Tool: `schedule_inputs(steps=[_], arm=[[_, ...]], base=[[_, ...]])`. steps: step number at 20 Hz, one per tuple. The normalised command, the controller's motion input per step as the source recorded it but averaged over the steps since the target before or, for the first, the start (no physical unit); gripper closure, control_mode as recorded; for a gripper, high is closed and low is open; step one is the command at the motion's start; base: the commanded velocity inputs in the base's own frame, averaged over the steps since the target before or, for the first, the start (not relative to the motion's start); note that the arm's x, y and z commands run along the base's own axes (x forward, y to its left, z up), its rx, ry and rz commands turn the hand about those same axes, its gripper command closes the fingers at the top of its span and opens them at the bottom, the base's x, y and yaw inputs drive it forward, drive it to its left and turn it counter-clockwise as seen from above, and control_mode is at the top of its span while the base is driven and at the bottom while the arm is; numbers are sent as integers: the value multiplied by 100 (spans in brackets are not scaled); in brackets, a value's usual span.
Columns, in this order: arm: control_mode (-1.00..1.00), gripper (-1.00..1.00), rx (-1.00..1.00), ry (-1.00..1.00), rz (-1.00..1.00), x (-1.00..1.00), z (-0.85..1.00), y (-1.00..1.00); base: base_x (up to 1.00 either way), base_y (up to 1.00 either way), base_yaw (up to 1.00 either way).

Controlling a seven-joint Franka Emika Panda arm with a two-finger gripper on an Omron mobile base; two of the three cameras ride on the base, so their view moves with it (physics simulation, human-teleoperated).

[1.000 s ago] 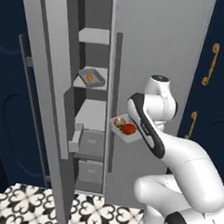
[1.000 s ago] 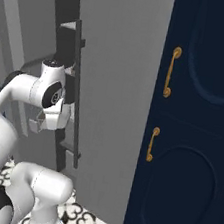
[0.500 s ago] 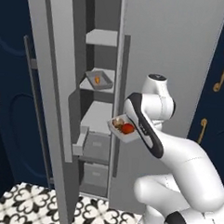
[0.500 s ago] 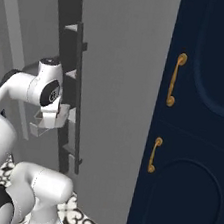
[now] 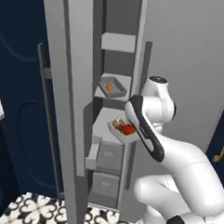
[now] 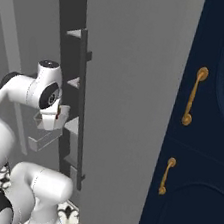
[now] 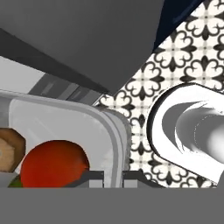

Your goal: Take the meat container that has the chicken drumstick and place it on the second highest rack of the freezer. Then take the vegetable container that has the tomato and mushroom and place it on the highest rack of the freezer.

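Tipping is judged the main risk at this moment: the vegetable container (image 5: pixel 124 130) is held by one wall only, so a jolt or a roll of the wrist could let the tomato (image 5: pixel 128 129) and the mushroom (image 5: pixel 118 124) spill over the rim onto the patterned floor (image 7: pixel 183 57). A second hazard is judged to lie in the climb to the highest rack (image 5: pixel 118 41), which sits well above the tray; the tray's far edge could be knocked against the second highest rack (image 5: pixel 114 92), where the meat container (image 5: pixel 113 87) with the chicken drumstick (image 5: pixel 109 87) is already set, or against the freezer (image 5: pixel 63 97) door edge beside it. A slip of the thin wall from the narrow pinch is also thought possible.

In the hand view the fingers (image 7: pixel 113 177) are seen pressed nearly together, pinching the tray's wall between them. The tomato is seen just beside the fingers on the inner side of that wall, with the mushroom just beyond it. In the left base view the tray is seen in mid-air just in front of the open freezer, level with the space above the drawers (image 5: pixel 108 156).
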Motion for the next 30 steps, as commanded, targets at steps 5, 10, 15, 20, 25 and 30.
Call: schedule_inputs(steps=[5, 10, 15, 20, 25, 30], arm=[[100, 100, 0, 0, 0, 0, 0, 0], [100, 100, 0, 0, 0, 0, 0, 0], [-100, 100, -10, -32, -10, 0, 60, 7], [-100, 100, -10, -49, -19, -10, 100, 0], [-100, 100, -2, -48, -5, 6, 100, 0], [-100, 100, 0, -41, 0, 43, 100, 0]], base=[[66, 26, -2], [-2, -1, -5], [-7, 0, -6], [0, 0, 0], [0, 0, 0], [0, 0, 0]])
